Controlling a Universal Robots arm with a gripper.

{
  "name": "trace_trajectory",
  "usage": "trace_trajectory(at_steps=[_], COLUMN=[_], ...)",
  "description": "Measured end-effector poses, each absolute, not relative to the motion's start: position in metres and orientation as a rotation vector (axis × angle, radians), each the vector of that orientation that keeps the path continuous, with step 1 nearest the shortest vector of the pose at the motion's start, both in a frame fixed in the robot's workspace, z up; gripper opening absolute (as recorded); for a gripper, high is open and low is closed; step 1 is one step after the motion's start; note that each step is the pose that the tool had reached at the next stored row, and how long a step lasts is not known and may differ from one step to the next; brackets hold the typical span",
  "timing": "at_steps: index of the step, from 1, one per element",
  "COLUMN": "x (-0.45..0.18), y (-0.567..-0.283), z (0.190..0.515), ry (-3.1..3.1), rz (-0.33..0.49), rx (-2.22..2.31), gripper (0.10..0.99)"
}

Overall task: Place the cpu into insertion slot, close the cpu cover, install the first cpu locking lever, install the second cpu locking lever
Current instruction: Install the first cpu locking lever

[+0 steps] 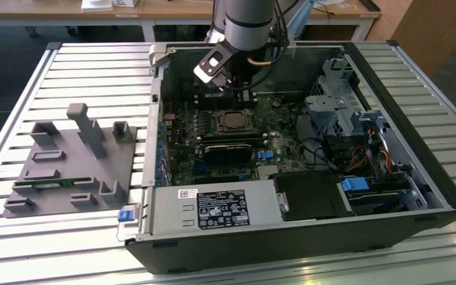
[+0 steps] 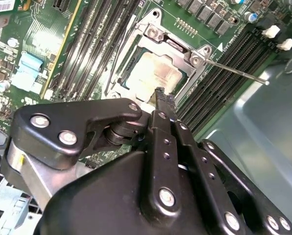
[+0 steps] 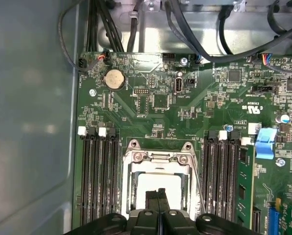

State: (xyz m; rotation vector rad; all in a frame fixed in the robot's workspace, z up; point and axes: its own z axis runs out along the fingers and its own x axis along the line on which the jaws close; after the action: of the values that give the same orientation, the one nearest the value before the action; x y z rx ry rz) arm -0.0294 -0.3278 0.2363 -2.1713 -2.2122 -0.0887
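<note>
Gripper (image 2: 160, 93), pressed together, hangs over the cpu (image 2: 152, 73); second wrist view adds a locking lever (image 2: 234, 72) sticking out.

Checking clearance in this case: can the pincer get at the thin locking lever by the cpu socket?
Probably yes: the pincer hangs close to the locking lever, which juts out uncovered.

Slatted metal desk (image 1: 93, 65), pale grey, fills most of exterior view. Slats run across w/ dark gaps btwn. Light soft & even, mild sheen on the slats. Beyond the desk, a wood table (image 1: 173, 9) w/ white legs (image 1: 147, 29), papers (image 1: 97, 5) lying on it. Floor (image 1: 6, 53) dark blue-grey, seen under that table & at exterior view's left. Wood cabinet (image 1: 442, 29) stands at exterior view's right, near desk's far corner.
</note>
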Motion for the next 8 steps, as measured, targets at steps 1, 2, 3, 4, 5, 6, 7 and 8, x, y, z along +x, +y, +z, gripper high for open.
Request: trace_trajectory(at_steps=[1,2,3,4,5,6,7,8], x=[-0.029,-0.029,-0.029,-0.029,-0.029,-0.029,-0.029,-0.029], y=[-0.328,-0.328,-0.328,-0.328,-0.328,-0.328,-0.328,-0.328], z=[0.238,0.24,0.242,0.244,0.246,0.249,0.251,0.254], ry=[-2.212,-2.212,-2.212,-2.212,-2.212,-2.212,-2.212,-2.212], rz=[-0.089,-0.089,-0.089,-0.089,-0.089,-0.089,-0.089,-0.089], rx=[-2.171,-2.171,-2.171,-2.171,-2.171,-2.171,-2.171,-2.171], gripper=[0.106,0.106,0.106,0.106,0.106,0.106,0.106,0.106])
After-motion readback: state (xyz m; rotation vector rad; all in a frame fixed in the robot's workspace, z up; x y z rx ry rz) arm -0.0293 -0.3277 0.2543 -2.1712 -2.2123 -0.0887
